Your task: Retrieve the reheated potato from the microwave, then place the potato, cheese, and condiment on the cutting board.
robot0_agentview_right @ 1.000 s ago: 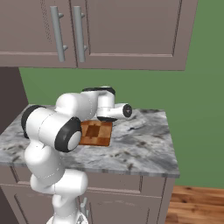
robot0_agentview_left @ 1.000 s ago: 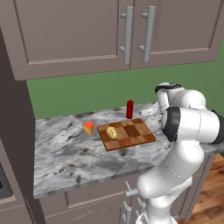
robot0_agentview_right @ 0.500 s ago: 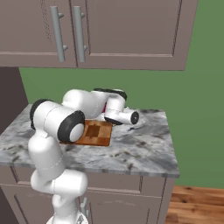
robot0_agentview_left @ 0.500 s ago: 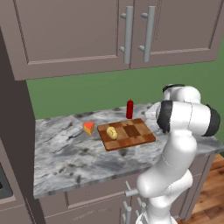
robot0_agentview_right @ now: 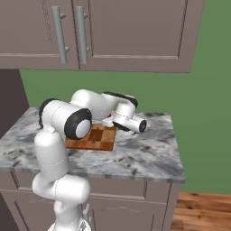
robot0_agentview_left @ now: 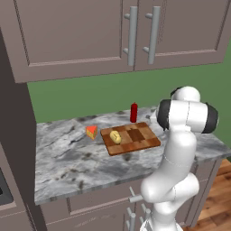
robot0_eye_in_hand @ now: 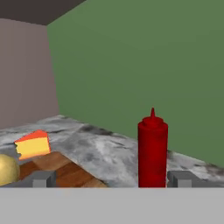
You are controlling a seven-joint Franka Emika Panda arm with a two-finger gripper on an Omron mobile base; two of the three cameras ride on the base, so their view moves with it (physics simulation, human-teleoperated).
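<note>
potato (robot0_agentview_left: 115, 136) lies on the cutting board (robot0_agentview_left: 135, 140), left part, long axis running away from the desk (robot0_agentview_left: 67, 158) front edge; cheese (robot0_agentview_left: 91, 131) on desk just left of board; condiment (robot0_eye_in_hand: 152, 151) upright on desk behind board, cap up; tool (robot0_eye_in_hand: 111, 179) fingers spread apart, holding nothing, level with the bottle.

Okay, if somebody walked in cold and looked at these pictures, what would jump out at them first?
Probably the red condiment bottle, upright on the marble counter against the green wall, standing between the open gripper's fingertips in the hand view. Next, the checkered cutting board with the pale potato already on it. The orange cheese wedge sits on the counter just off the board's left edge.
</note>
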